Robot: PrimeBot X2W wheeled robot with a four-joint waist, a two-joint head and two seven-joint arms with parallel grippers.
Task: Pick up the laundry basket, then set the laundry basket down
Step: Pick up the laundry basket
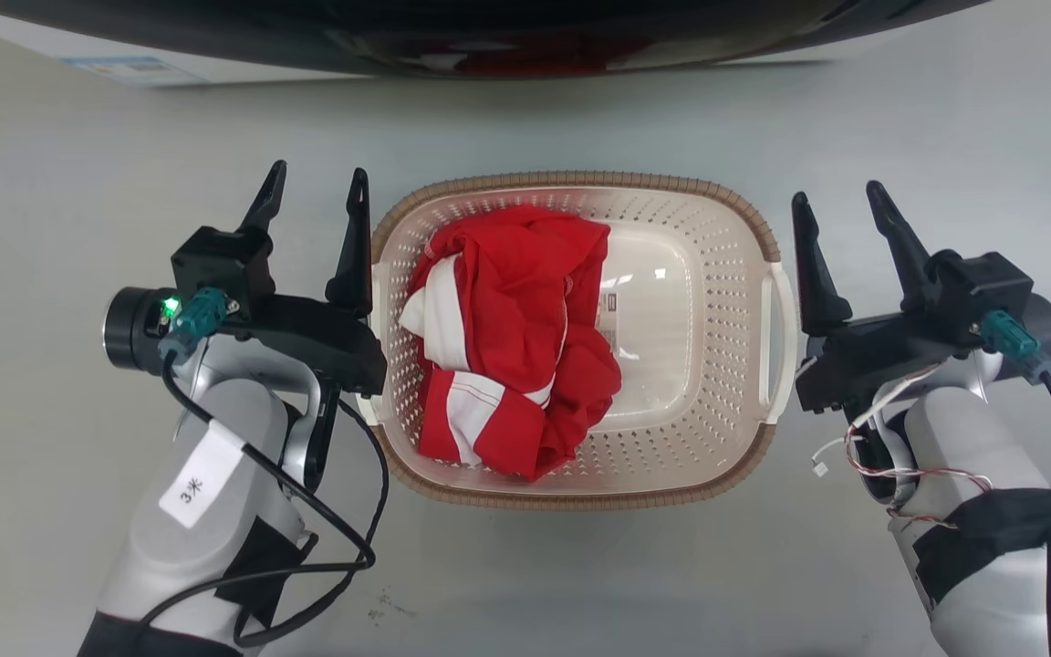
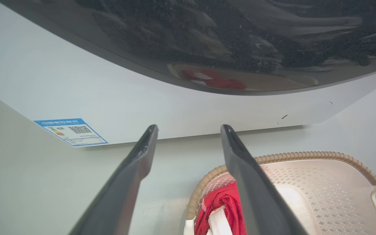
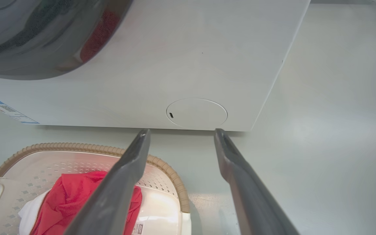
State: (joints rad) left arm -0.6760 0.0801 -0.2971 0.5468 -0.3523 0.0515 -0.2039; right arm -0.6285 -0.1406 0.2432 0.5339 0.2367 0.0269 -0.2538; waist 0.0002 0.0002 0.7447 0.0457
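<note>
The laundry basket [image 1: 726, 274] rests on the grey floor in the middle of the head view, cream-white with holes, a brown woven-look rim and a white handle on each side. A red and white garment [image 1: 516, 338] lies bunched in its left half. My left gripper [image 1: 318, 192] stands open just off the basket's left side, holding nothing. My right gripper [image 1: 840, 208] stands open just off the right handle [image 1: 776, 342], also holding nothing. The left wrist view looks past my open left gripper [image 2: 189, 129] to the basket [image 2: 325, 182]. The right wrist view has my open right gripper [image 3: 181, 132] beside the basket [image 3: 44, 163].
A white washer [image 2: 142, 98] with a dark round door [image 2: 240, 39] stands right behind the basket. It carries a blue label [image 2: 72, 131] low on its front and a round cover [image 3: 196, 113] near its right corner. Bare grey floor [image 1: 580, 575] lies on both sides and in front.
</note>
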